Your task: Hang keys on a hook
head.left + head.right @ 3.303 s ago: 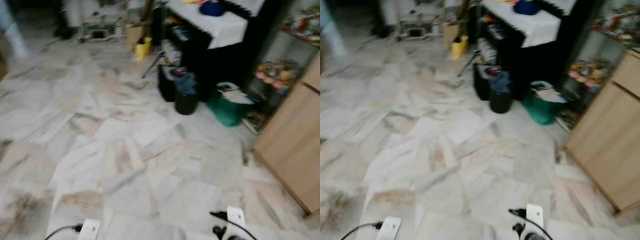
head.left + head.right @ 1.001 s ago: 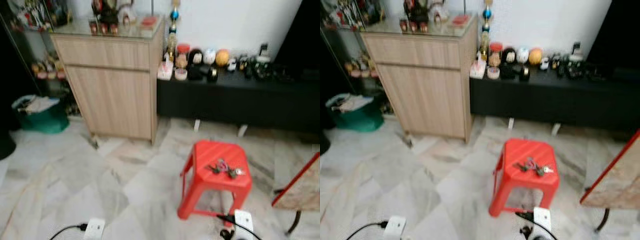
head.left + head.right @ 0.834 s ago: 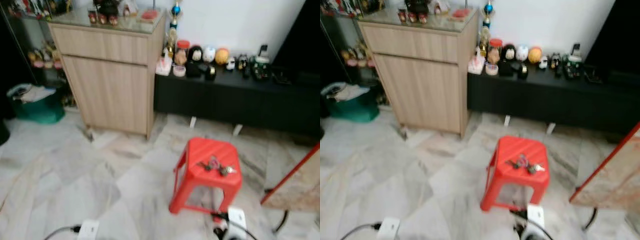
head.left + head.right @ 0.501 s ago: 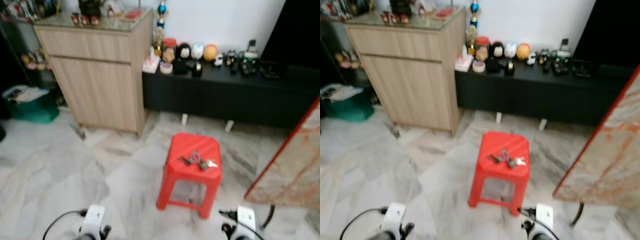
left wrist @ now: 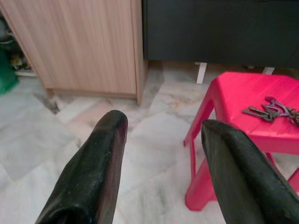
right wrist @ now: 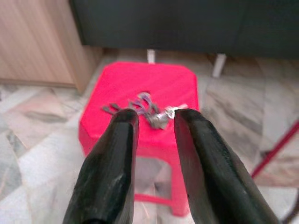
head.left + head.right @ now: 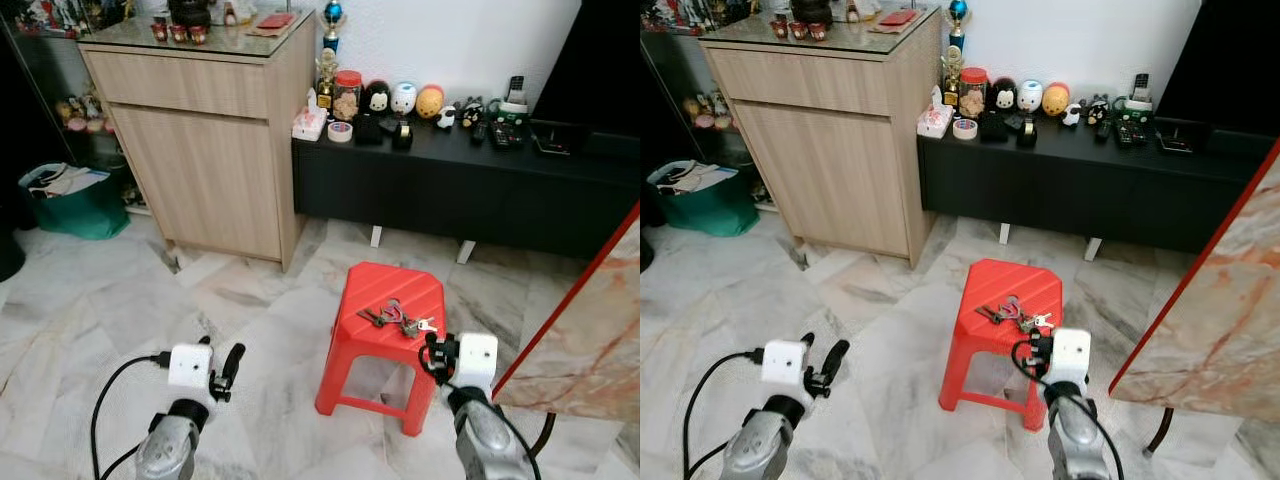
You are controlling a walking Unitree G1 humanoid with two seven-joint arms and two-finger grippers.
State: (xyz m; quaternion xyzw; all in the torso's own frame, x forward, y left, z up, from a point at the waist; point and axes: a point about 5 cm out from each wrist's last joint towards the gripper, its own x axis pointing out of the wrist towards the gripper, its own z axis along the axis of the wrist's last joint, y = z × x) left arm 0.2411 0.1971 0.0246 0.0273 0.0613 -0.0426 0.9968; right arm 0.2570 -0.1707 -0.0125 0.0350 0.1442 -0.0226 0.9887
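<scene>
Underfoot, a pale marble floor [image 7: 100,300] spreads across the room, with a light wooden cabinet [image 7: 215,150] standing against the far wall and a long black low console [image 7: 450,195] beside it, its top lined with small jars and figurines. At the right edge leans a marble-patterned slab with a red border [image 7: 585,330]. A green bag [image 7: 65,200] sits on the floor left of the cabinet. Near the middle stands a red plastic stool [image 7: 385,320], and the keys [image 7: 395,318] lie in a loose bunch on its seat. The right gripper [image 6: 154,140] hovers just short of the stool, above the floor and apart from the keys, its fingers parted by a narrow gap. The left gripper [image 5: 161,154] hangs over bare floor, left of the stool, fingers spread wide and holding nothing.
</scene>
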